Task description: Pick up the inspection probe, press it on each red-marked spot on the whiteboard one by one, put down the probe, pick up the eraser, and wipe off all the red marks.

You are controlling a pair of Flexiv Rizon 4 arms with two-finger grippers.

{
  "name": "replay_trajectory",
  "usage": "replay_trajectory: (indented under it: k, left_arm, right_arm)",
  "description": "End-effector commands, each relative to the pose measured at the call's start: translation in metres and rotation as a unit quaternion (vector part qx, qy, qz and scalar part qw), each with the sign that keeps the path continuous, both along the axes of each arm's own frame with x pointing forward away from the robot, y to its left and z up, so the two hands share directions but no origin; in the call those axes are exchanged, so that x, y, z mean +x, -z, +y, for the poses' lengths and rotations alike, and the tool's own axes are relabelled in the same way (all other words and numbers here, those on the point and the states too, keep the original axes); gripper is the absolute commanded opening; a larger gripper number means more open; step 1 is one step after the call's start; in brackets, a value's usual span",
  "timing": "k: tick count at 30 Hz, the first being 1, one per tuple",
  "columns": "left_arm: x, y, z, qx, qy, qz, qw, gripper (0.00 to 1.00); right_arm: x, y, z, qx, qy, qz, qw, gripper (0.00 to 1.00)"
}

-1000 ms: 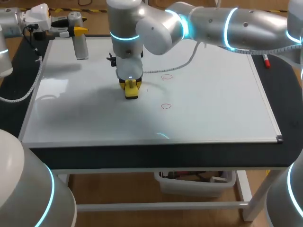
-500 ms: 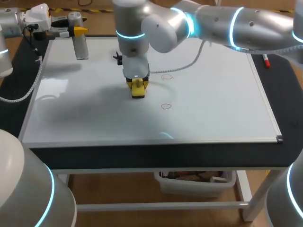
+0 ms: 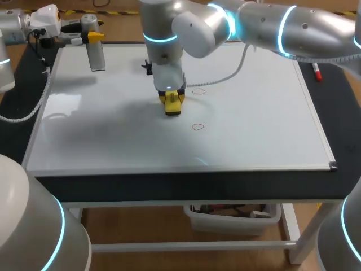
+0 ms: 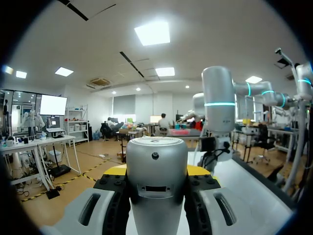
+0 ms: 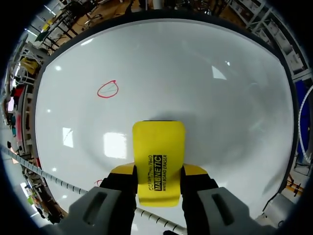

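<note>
The whiteboard carries two small red rings, one farther back and one nearer the front. My right gripper points down at the board, shut on the yellow eraser, which rests just left of both rings. In the right wrist view the eraser sits between the fingers of the right gripper, with one ring ahead of it and a second ring beside the fingers. At the board's far left corner my left gripper is shut on the silver probe; the probe fills the left gripper.
A red marker pen lies past the whiteboard's right edge. A grey shadow spreads over the board's left half. The right arm's white cable hangs over the board's far middle.
My right arm has slid the eraser rightward across the board, closer to the two red rings. The left arm and probe have stayed still.
</note>
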State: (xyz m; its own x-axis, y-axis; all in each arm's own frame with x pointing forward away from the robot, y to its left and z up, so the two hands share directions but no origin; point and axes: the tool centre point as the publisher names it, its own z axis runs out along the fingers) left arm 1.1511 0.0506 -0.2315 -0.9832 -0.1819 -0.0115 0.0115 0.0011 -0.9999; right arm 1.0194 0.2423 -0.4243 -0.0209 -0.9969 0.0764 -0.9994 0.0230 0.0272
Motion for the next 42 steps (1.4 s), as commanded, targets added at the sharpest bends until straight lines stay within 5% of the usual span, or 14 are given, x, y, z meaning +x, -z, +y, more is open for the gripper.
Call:
replay_trajectory:
  k: [1, 20, 42]
  left_arm:
    - [0.0, -0.001, 0.0, 0.0, 0.001, 0.0, 1.0, 0.0]
    - [0.0, -0.001, 0.0, 0.0, 0.001, 0.0, 1.0, 0.0]
    - [0.0, -0.001, 0.0, 0.0, 0.001, 0.0, 1.0, 0.0]
  right_arm:
    - [0.006, -0.014, -0.012, 0.005, 0.005, -0.005, 1.0, 0.0]
    - [0.026, -0.033, -0.047, 0.014, 0.055, -0.016, 0.998, 0.0]
    - [0.026, -0.033, -0.047, 0.014, 0.055, -0.016, 0.998, 0.0]
